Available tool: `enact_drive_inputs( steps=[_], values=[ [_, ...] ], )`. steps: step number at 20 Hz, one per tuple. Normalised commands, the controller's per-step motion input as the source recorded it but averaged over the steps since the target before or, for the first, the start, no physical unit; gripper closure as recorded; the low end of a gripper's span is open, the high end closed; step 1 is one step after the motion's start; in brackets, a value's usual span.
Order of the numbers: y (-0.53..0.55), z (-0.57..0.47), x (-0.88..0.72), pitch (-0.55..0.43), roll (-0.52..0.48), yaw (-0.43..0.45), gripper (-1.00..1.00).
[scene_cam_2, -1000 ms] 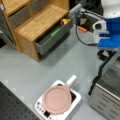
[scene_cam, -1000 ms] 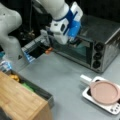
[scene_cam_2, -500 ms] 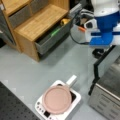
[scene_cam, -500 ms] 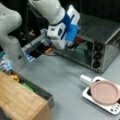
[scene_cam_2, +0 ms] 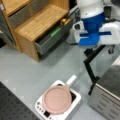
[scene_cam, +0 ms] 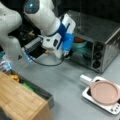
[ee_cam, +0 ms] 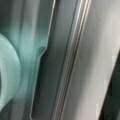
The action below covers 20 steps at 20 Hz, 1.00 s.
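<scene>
Quick count: one boxy silver toaster oven [scene_cam: 100, 47] with its door [scene_cam_2: 93, 67] open, and one pale teal bowl [scene_cam: 80, 45] inside it (the bowl also shows close-up in the wrist view [ee_cam: 8, 75]). One round pink frying pan [scene_cam_2: 57, 99] sits on one small white hotplate [scene_cam_2: 76, 100]. One light wooden cabinet [scene_cam_2: 37, 23] with one open grey drawer [scene_cam_2: 51, 37]. One white-and-blue robot arm [scene_cam: 47, 22].

White arm [scene_cam: 41, 17] angled down from a front view's top-left, blue/white wrist bent; gripper [scene_cam: 65, 53] low, jaws hidden.
</scene>
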Motion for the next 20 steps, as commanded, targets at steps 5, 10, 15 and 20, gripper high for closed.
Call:
enact_drive_inputs(
  steps=[5,10,15,20],
  values=[
    [-0.08,-0.13,0.10,-0.039,0.167,0.055,-1.00],
    [-0.16,-0.18,0.16,-0.077,0.177,0.052,-1.00],
    [-0.26,-0.13,0.17,-0.091,0.155,0.042,-1.00],
    [-0.22,-0.03,0.06,-0.102,0.077,0.073,-1.00]
  ],
)
